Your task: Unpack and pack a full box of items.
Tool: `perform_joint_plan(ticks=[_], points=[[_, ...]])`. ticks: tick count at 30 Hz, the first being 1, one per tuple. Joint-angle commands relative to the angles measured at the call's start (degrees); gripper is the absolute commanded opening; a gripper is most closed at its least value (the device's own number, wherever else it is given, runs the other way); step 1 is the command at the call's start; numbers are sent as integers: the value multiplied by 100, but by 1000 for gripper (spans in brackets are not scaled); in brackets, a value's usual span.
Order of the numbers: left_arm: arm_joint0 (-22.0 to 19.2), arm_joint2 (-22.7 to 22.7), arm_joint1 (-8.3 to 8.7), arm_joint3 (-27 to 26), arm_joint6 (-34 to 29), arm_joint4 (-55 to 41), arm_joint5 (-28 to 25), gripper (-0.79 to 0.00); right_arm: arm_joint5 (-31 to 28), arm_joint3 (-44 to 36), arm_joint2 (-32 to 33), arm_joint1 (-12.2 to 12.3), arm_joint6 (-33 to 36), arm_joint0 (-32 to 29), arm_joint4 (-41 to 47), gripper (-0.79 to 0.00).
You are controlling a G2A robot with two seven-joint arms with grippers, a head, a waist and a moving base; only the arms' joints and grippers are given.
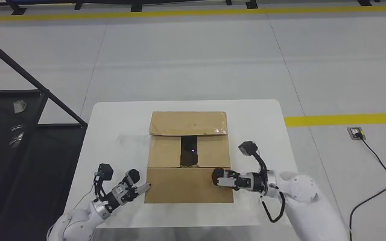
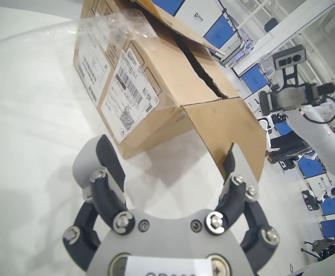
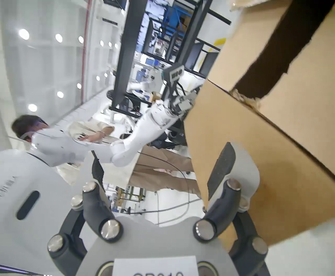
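A brown cardboard box stands in the middle of the white table. Its top flaps are partly apart, with a dark gap between them. The near flap is folded out flat toward me. My left gripper is open at that flap's left corner; in the left wrist view one fingertip touches the flap edge while the gripper holds nothing. My right gripper is open at the flap's right edge, one finger lying against the cardboard.
White labels and loose clear tape are on the box's left side. A black frame stands off the table's left edge. Bare table lies left and right of the box. The near table edge is close behind both grippers.
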Motion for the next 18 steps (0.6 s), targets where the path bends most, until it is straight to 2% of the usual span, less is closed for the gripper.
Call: perform_joint_plan(ticks=[1, 4, 6, 16, 18], points=[[-20, 24, 10, 32, 19, 29, 2, 0, 519, 57, -126, -47, -341, 205, 283, 0], [-42, 38, 21, 92, 75, -4, 41, 0, 1090, 178, -410, -131, -806, 536, 353, 0], [-45, 40, 20, 100, 89, -28, 53, 0, 1388, 339, -571, -172, -1201, 771, 54, 0], [-45, 40, 20, 100, 89, -28, 53, 0, 1424, 327, -610, -178, -1296, 781, -41, 0], [-45, 40, 20, 100, 89, -28, 53, 0, 1540, 285, -647, -197, -1591, 697, 3, 0]])
